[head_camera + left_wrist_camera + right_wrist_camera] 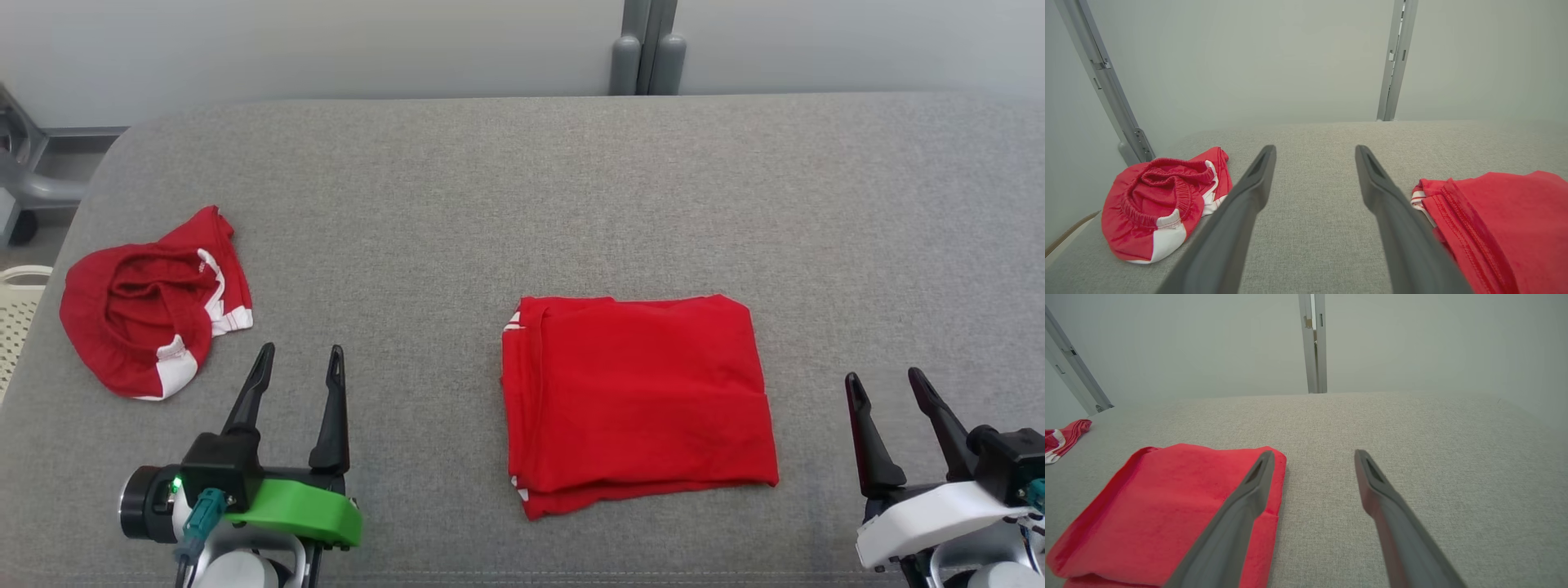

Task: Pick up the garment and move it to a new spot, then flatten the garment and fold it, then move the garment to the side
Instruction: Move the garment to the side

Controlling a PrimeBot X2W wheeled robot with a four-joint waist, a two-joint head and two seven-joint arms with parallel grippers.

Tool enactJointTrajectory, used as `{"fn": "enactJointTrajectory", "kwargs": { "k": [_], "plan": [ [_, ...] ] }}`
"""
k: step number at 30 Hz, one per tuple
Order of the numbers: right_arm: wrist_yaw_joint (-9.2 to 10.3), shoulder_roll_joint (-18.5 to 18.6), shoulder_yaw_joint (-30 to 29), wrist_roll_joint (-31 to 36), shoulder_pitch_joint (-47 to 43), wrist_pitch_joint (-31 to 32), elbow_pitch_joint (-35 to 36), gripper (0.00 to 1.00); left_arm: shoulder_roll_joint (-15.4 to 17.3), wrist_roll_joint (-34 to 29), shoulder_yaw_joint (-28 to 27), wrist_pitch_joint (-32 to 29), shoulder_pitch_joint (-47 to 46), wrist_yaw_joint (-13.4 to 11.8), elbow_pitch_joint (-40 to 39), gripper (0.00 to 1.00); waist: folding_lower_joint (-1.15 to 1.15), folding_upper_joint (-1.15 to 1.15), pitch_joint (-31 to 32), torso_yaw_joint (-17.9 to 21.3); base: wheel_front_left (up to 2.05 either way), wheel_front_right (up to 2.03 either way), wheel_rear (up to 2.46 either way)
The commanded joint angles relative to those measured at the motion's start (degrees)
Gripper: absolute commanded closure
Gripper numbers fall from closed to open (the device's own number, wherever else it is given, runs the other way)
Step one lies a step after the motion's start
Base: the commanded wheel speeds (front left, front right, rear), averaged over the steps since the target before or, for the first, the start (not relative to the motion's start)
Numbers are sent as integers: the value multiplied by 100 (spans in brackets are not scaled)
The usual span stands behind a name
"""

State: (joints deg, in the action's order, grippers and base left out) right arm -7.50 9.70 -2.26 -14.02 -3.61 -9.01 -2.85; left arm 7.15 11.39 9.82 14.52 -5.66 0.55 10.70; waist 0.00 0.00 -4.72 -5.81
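A red garment (637, 400) lies folded into a flat rectangle near the middle of the grey table (522, 188); its left edge shows in the left wrist view (1494, 228) and most of it in the right wrist view (1167, 510). My left gripper (300, 359) hovers open at the lower left, between the folded garment and a crumpled one, with nothing between its fingers (1249, 196). My right gripper (886, 384) stands open at the lower right, just right of the folded garment, with nothing in it; its left finger (1249, 494) overlaps the cloth's edge in the right wrist view.
A crumpled red and white garment (151, 302) sits at the table's left end, also in the left wrist view (1163, 204). A pale perforated basket (16, 310) stands off the left edge. Grey posts (647, 49) rise behind the table against a pale wall.
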Motion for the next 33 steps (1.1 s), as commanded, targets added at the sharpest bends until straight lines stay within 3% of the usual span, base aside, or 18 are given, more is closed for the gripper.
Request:
{"fn": "enactJointTrajectory", "kwargs": {
  "k": [1,7,16,25,27,28,33],
  "plan": [
    [3,40,25,-51,-10,43,-30,0,23,25,22,-5,-50,-1,-5,0,0,0,-37,-83,0,0,0],
    [3,180,280,-182,241,186,-468,0,-42,30,120,17,-206,19,0,0,0,0,-182,-450,0,0,0],
    [3,408,653,-489,797,135,-1737,0,-192,89,293,56,-349,56,111,0,0,0,-382,-1004,0,0,0],
    [3,536,1046,-729,1299,285,-2555,0,-244,113,343,65,-456,67,170,0,0,0,-528,-1181,0,0,0],
    [3,567,1116,-788,1361,298,-2661,89,-254,109,327,66,-458,54,135,0,0,0,-552,-1157,0,0,0],
    [3,583,1142,-809,1398,265,-2684,100,-262,104,324,66,-455,45,109,0,0,0,-566,-1128,0,0,0],
    [9,724,1159,-660,1517,59,-2643,100,-254,47,286,64,-483,63,-52,0,0,0,-667,-826,0,0,0]
  ]
}}
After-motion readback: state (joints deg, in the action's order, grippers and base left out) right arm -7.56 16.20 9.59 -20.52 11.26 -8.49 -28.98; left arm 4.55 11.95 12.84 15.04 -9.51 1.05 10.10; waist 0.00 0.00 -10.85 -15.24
